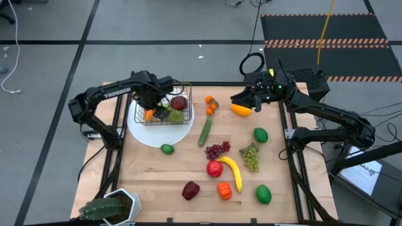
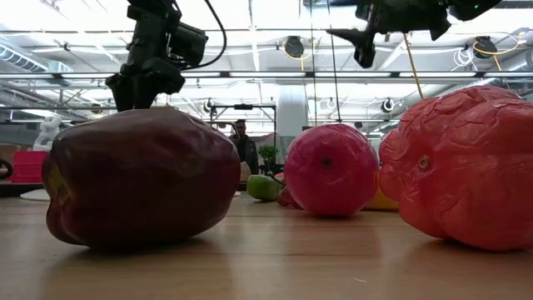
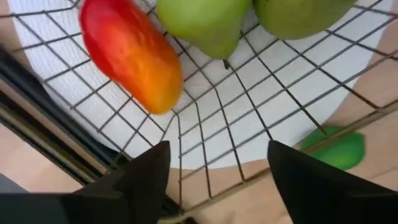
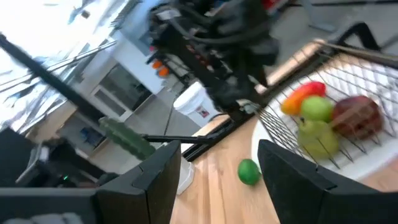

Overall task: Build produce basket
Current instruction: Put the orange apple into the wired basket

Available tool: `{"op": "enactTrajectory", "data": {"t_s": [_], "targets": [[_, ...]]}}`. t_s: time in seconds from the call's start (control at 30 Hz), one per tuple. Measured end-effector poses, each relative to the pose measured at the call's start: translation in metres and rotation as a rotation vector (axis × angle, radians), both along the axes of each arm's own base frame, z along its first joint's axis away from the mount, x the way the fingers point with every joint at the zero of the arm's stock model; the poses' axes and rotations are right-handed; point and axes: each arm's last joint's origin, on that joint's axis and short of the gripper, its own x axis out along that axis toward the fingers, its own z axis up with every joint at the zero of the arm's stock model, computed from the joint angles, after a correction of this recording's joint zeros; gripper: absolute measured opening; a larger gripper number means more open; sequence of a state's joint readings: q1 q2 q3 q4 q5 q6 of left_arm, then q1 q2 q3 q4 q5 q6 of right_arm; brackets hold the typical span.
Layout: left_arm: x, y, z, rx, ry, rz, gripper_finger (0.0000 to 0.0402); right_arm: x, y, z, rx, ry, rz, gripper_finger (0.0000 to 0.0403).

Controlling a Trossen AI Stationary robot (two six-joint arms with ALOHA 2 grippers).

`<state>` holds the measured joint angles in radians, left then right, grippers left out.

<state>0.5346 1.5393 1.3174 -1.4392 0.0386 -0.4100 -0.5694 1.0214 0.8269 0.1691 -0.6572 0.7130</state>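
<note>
Wire grid in thin dark strands forms the basket, which is set on a round white plate at the far left of the wooden table, its longer side running left to right in the high view. A red-and-orange mango, two green fruits and a dark red apple are seen inside it. The left gripper is held over the basket's left end, its fingers spread apart with nothing between them. The right gripper is held above the far right of the table near a yellow-orange fruit; its fingers are parted and empty. Loose produce is scattered across the boards: a cucumber, purple grapes, green grapes, a banana and limes. A potted plant is placed at the near left corner. Grey floor, black mats and cables are seen around the table.
</note>
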Motion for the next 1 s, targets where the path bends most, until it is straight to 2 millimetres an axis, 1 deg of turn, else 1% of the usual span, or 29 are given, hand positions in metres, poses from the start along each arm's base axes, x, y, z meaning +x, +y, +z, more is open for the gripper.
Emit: {"op": "enactTrajectory", "data": {"t_s": [0.13,0.23,0.33,0.5,0.63,0.73,0.83,1.0], "targets": [[-0.007,-0.009,0.017,0.035,-0.092,0.055,0.0221,0.002,0.002,-0.002,0.11,0.027,-0.07,0.021],[-0.016,-0.023,0.037,0.089,-0.208,0.071,0.0187,0.006,0.009,-0.002,0.179,0.034,-0.091,0.021],[-0.027,-0.041,0.059,0.143,-0.343,0.08,0.0156,0.012,0.02,-0.002,0.243,0.04,-0.095,0.021],[-0.045,-0.067,0.088,0.237,-0.558,0.075,0.0113,0.023,0.048,-0.001,0.297,0.057,-0.101,0.021],[-0.057,-0.085,0.1,0.269,-0.655,0.044,0.0088,0.028,0.074,0.009,0.261,0.079,-0.133,0.021],[-0.062,-0.097,0.105,0.269,-0.7,-0.005,0.0072,0.029,0.094,0.013,0.22,0.128,-0.157,0.021],[-0.06,-0.109,0.109,0.25,-0.757,-0.06,0.0057,0.028,0.113,0.017,0.175,0.172,-0.163,0.021],[-0.05,-0.131,0.118,0.234,-0.895,-0.16,0.0032,0.022,0.141,0.014,0.159,0.257,-0.129,0.021]]}}
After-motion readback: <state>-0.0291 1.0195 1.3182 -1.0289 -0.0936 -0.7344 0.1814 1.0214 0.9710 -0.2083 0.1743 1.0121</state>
